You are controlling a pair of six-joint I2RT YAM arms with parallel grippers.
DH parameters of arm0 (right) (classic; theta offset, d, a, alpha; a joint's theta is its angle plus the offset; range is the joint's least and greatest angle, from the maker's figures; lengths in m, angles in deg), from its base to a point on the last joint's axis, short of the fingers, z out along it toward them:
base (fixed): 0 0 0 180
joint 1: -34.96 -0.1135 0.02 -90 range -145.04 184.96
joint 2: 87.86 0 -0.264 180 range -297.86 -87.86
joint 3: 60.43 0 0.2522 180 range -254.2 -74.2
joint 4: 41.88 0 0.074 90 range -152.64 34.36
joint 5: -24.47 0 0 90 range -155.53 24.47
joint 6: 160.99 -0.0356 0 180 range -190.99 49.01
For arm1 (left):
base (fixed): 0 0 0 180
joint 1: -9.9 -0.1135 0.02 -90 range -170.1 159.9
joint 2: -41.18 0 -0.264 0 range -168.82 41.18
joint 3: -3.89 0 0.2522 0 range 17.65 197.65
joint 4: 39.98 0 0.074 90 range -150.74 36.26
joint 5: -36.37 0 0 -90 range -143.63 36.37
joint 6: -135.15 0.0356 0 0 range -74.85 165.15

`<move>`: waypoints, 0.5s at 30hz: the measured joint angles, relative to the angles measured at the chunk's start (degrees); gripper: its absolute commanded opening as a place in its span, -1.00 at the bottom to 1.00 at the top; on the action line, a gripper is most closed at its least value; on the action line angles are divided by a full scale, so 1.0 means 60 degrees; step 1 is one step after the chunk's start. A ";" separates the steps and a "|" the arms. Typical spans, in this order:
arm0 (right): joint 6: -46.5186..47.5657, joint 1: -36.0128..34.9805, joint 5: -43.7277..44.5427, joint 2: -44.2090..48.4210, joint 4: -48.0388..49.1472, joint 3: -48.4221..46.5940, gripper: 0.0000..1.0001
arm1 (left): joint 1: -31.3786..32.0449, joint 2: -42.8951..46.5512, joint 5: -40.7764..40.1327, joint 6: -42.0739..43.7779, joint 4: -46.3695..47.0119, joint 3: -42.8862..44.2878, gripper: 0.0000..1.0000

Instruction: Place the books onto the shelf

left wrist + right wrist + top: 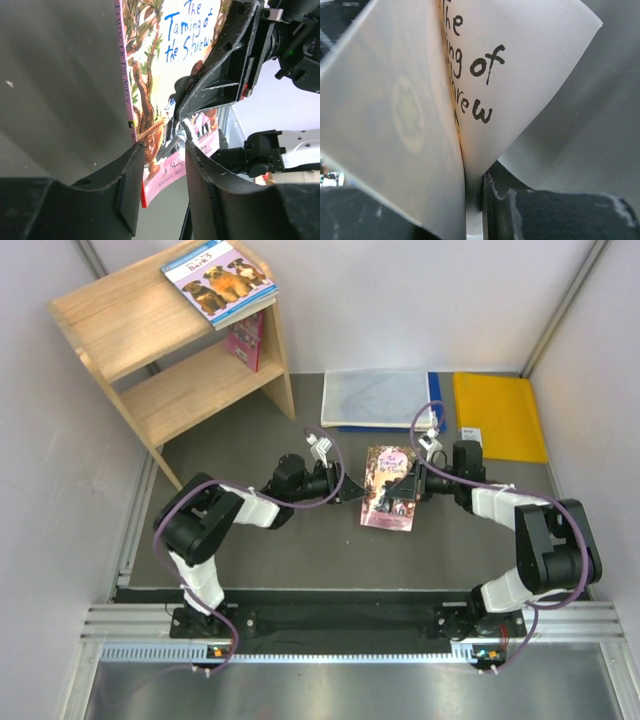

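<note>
A pink-purple book [388, 490], "The Taming of the Shrew", is held face up above mid-table between both grippers. My right gripper [418, 480] is shut on its right edge; in the right wrist view the book [485, 65] has cover and pages pinched and fanned up between the jaws of that gripper [475, 200]. My left gripper [162, 150] stands open at the spine side, with the lower corner of the book [150, 60] between its fingers. The wooden shelf [130, 320] stands at the far left. A light blue dog book [220, 278] lies on its top board, and a reddish book [245, 340] stands below.
A grey-white folder with a blue edge [375, 398] and a yellow envelope [497, 415] lie flat at the back, right of the shelf. White walls close in both sides. A metal rail runs along the near edge by the arm bases.
</note>
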 measured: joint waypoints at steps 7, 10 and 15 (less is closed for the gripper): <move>-0.0051 -0.0007 -0.0146 0.0004 0.0135 0.0000 -1.00 | 0.0124 -0.0645 0.0317 -0.0550 0.1016 0.0047 -0.18; -0.0055 -0.0095 -0.0219 0.0004 0.0164 0.0000 -1.00 | 0.0182 -0.0648 0.0328 -0.0546 0.1067 0.0109 -0.15; -0.0073 -0.0189 -0.0164 0.0018 0.0164 0.0000 -1.00 | 0.0237 -0.0484 0.0186 -0.0248 0.0820 0.0102 -0.11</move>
